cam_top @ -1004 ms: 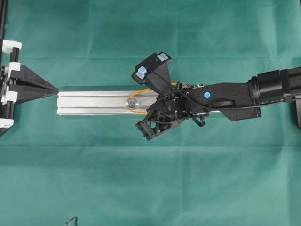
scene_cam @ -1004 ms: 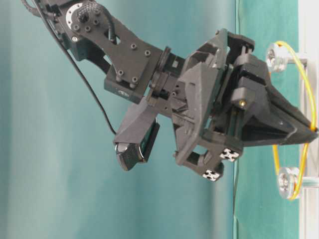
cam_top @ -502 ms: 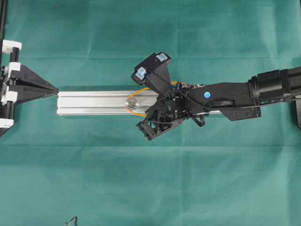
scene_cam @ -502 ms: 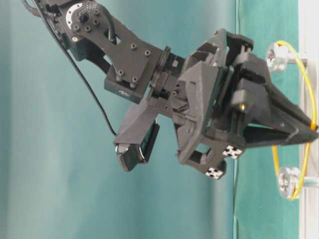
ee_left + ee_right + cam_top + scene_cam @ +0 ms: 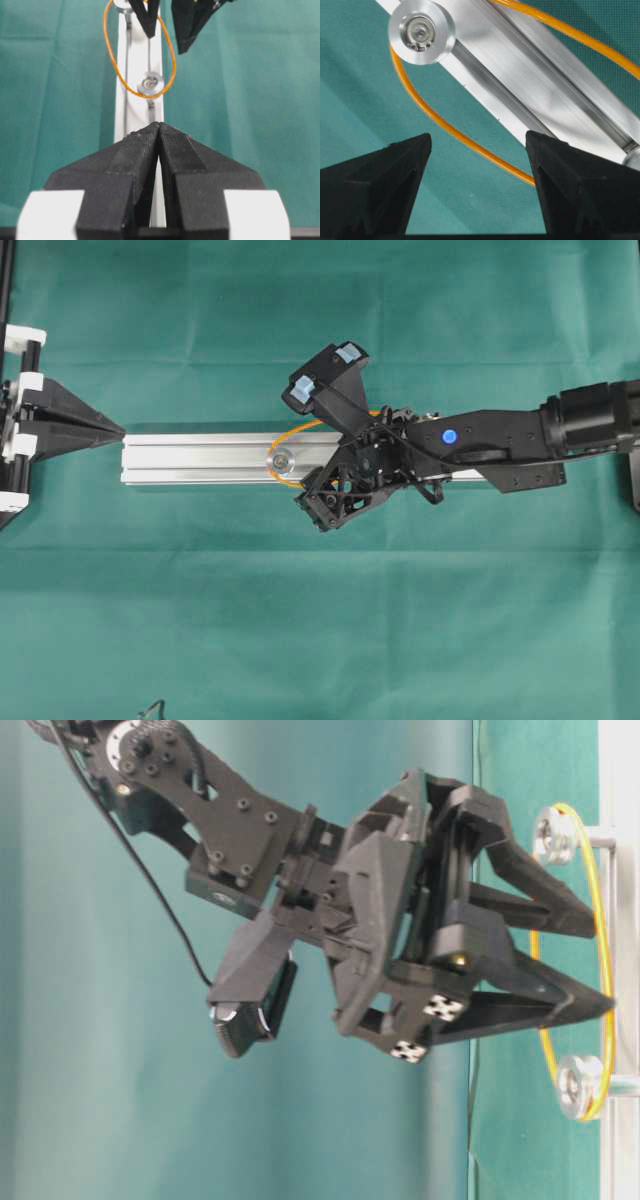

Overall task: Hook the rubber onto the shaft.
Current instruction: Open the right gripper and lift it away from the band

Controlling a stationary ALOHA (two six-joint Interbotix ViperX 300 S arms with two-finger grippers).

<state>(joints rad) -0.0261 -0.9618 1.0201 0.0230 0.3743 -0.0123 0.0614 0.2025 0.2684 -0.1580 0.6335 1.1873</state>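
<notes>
Here, I noted the largest item first: the aluminium rail lay lengthwise on the green cloth, running from just ahead of the left gripper to beneath the right gripper. The left gripper's fingers were pressed together, holding nothing. The right gripper's fingers stood spread wide, gripping nothing.

The rubber sat looped around both shafts: the nearer shaft lay above and ahead of the right fingertips, the second shaft beside the upper finger. One strand crossed the gap between the open fingers without touching either, as far as I could tell.

I judged the rubber light, soft and stretchy, likely to snap back or slip off a pulley if tugged. A pinch on a free side strand, clear of the rail edges, would suit best.

Its long axis ran along the rail, from shaft to shaft; the loop bulged wider than the rail on both sides.
</notes>
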